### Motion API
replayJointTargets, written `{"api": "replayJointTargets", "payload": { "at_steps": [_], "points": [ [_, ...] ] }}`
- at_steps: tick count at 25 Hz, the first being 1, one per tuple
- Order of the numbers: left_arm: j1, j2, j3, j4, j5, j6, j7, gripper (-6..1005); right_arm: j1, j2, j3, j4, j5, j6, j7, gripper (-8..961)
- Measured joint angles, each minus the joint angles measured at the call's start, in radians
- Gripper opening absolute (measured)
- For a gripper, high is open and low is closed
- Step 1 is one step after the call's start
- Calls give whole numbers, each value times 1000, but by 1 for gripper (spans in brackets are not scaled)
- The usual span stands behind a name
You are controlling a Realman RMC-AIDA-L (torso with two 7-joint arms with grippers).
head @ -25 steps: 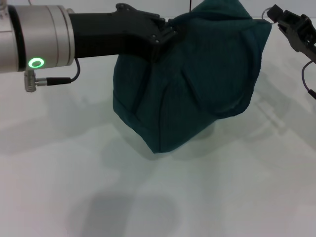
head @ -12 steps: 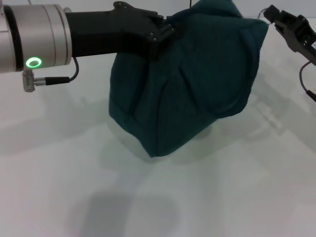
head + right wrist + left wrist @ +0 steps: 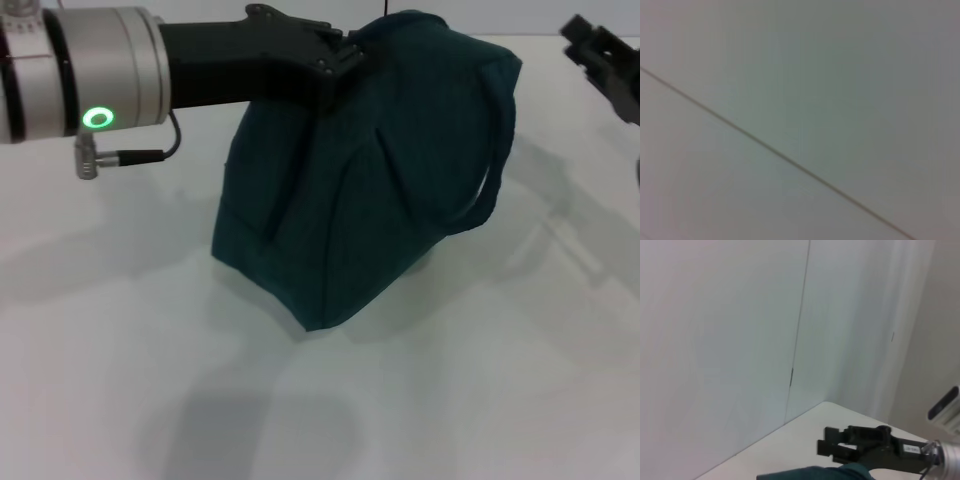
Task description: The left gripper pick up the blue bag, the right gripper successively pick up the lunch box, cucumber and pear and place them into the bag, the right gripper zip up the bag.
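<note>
Left hand [image 3: 345, 58]: black claw on a black arm with a silver cuff and lit green ring, reaching in from the left at the top of the head view; clenched on the upper edge of the blue bag [image 3: 370, 190]. Blue bag: dark teal fabric, bulging, hanging from that grasp with its lower corner on or just above the white counter [image 3: 450, 400], which of the two not discernible; one loop handle drooping down its right side. Right hand [image 3: 600, 60]: black claw at the upper right edge, apart from the bag; seen also in the left wrist view [image 3: 840, 447], fingers parted, grasping nothing. Right wrist view: plain pale surface crossed by one thin dark line.
</note>
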Motion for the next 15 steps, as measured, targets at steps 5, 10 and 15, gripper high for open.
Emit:
{"api": "replayJointTargets", "payload": {
  "at_steps": [5,10,15],
  "points": [
    [-18,0,42,-63,-1,-75,12,45,-31,-13,27,-1,2,-19,0,449],
    [-42,-1,90,-134,-3,-151,45,44,-45,-18,34,-2,4,-37,-1,640],
    [-63,-1,119,-221,-56,-219,98,44,-47,-18,35,-2,4,-39,-5,813]
  ]
}}
